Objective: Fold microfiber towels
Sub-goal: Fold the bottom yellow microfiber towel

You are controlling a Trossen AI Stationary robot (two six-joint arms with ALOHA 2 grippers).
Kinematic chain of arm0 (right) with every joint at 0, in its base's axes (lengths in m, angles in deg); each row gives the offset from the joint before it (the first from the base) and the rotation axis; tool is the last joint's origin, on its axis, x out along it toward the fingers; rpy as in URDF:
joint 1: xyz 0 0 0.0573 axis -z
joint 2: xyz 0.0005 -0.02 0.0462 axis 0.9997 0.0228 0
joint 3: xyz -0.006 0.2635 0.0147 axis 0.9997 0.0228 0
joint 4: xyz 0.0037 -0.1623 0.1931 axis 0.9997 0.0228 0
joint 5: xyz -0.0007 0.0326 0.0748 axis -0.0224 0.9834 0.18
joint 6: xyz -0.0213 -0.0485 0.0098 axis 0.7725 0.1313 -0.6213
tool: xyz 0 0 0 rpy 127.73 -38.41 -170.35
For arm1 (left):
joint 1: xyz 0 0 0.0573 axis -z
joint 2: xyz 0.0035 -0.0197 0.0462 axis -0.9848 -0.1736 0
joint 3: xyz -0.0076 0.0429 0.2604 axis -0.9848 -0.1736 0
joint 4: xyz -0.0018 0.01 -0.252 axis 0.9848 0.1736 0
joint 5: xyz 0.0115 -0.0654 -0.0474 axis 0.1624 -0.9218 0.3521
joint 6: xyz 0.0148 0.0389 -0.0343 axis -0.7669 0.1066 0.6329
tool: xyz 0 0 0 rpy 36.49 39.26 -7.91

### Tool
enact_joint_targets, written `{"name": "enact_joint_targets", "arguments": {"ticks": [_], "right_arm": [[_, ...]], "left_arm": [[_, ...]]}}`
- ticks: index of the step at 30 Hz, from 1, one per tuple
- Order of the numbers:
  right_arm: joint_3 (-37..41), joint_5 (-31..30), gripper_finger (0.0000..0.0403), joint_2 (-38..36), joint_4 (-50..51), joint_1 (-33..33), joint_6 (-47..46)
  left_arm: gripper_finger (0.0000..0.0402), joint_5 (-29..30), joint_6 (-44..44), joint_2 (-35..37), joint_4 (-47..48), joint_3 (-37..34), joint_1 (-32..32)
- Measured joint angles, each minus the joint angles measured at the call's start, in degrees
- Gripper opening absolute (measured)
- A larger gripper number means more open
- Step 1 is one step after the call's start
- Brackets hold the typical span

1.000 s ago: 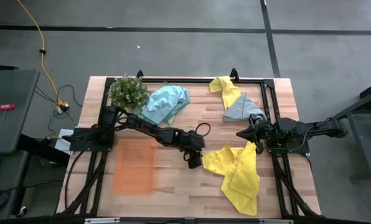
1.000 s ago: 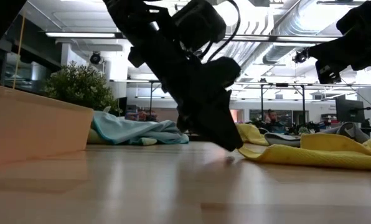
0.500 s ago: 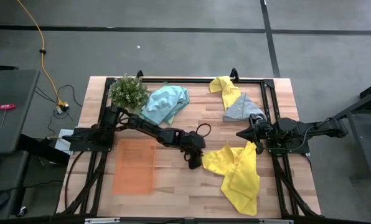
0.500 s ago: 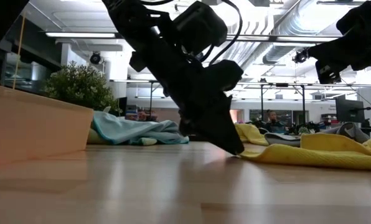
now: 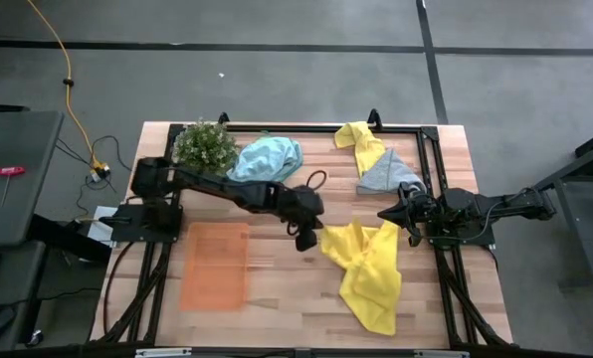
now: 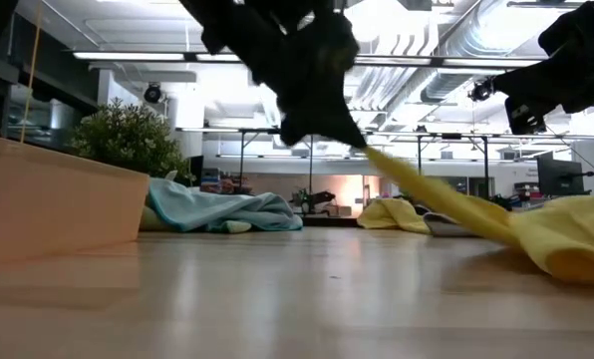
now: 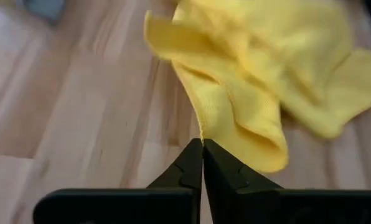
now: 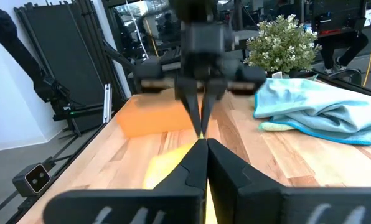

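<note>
Left gripper [image 5: 310, 239] reaches to centre frame, raised off the table, pinched tight on the yellow towel's [image 5: 368, 273] corner; the towel trails lower right, and the right gripper [image 5: 394, 213] waits closed at right

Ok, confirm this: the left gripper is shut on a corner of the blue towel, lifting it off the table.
Not blue. The left gripper is shut on a corner of the big yellow towel, lifting it off the table; the left wrist view shows it. The blue towel lies untouched by the plant.
</note>
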Motion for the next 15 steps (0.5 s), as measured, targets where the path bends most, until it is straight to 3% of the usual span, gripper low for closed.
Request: {"name": "enact_joint_targets", "arguments": {"ticks": [10, 15], "right_arm": [[0.0, -1.9, 0.0000, 0.0, -1.0, 0.0, 0.1], [0.1, -6.3, 0.0000, 0.0, -12.7, 0.0, -6.9]], "left_arm": [[0.0000, 0.8, 2.3, 5.5, 0.3, 0.0, 0.6], [0.0000, -0.7, 5.0, 5.6, -2.0, 0.0, 1.4]]}}
